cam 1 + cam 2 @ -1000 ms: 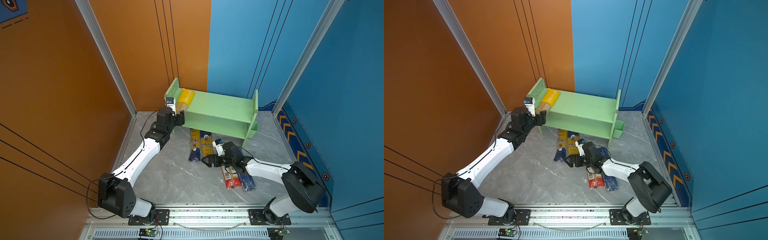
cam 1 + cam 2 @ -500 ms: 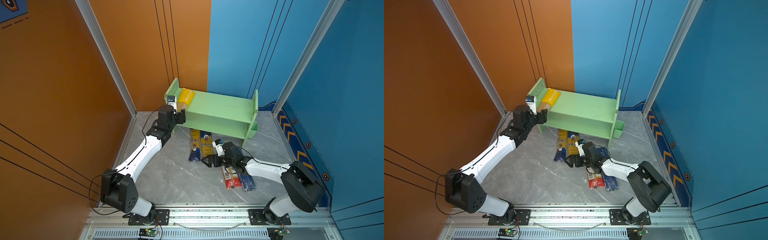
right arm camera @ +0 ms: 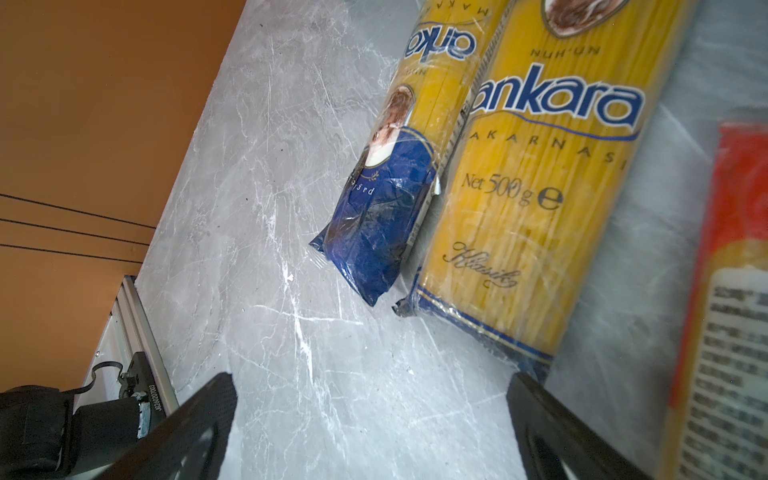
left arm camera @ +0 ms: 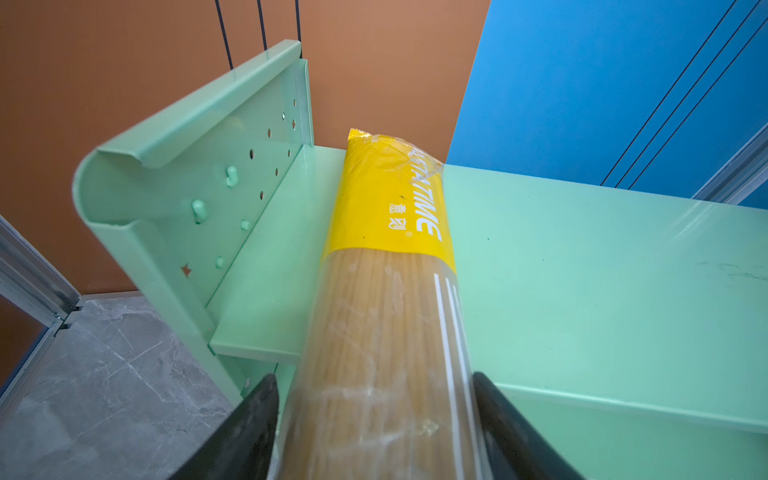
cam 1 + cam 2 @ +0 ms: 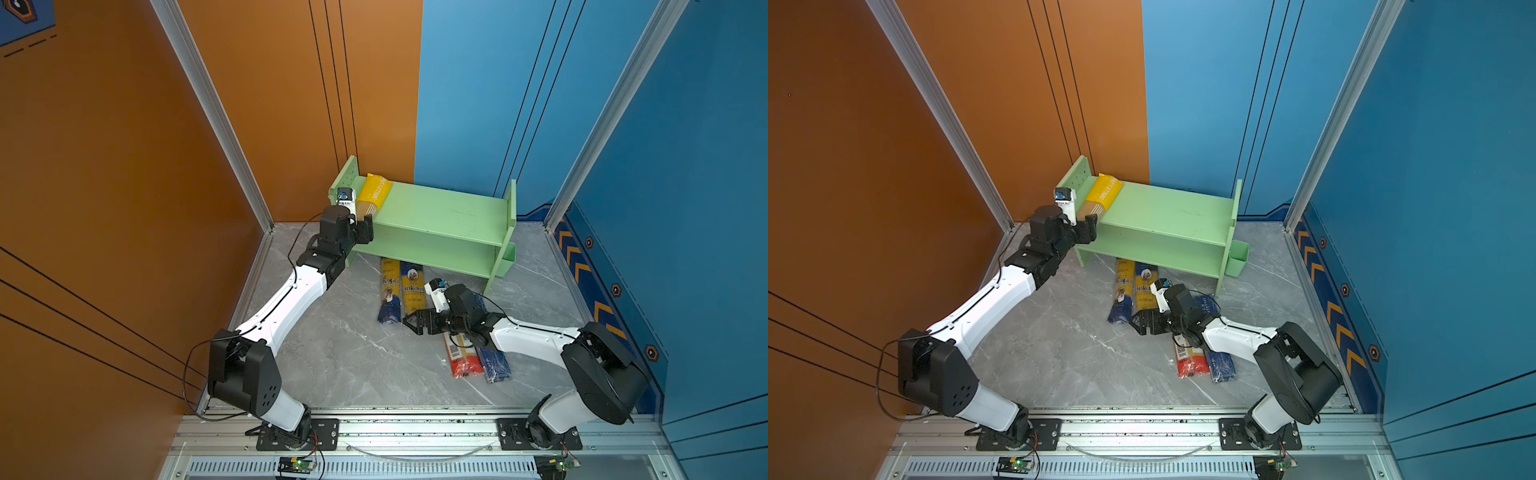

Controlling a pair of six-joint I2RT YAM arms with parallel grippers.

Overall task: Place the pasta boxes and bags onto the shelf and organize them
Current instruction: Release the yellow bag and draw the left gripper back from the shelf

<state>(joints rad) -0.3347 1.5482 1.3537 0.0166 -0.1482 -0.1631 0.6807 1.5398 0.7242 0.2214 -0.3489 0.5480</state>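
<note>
Since a second ago the left arm [image 5: 291,299] has stretched forward from its base and brought its pincer a touch closer to the shelf, while the right arm [image 5: 528,336] and the packs on the desk lie as they did. On the grey marbled desk [image 5: 332,353], the light green two-tier shelf [image 5: 440,212] stands along the far edge against the back walls. A yellow pack [image 5: 375,192] lies on the left end of the shelf's top tier, just beside the perforated side panel [image 4: 232,174]. It runs front to back, with its yellow end at the rear and its clear end jutting past the tier's front edge. The left pincer [image 4: 372,376] is closed partway on that clear end, one finger against each side. Two blue-and-yellow packs [image 5: 388,291] [image 5: 412,291] lie touching side by side on the desk in front of the shelf, their far ends reaching the lower tier's front edge. A red-ended pack [image 5: 461,361] and a dark blue pack [image 5: 494,365] lie together nearer the desk's front edge, partly hidden under the right arm. The right pincer [image 3: 370,382] is spread wide and empty, low over bare desk just off the near ends of the blue-and-yellow packs. A small green bin [image 5: 505,259] hangs outside the shelf's right side panel.
</note>
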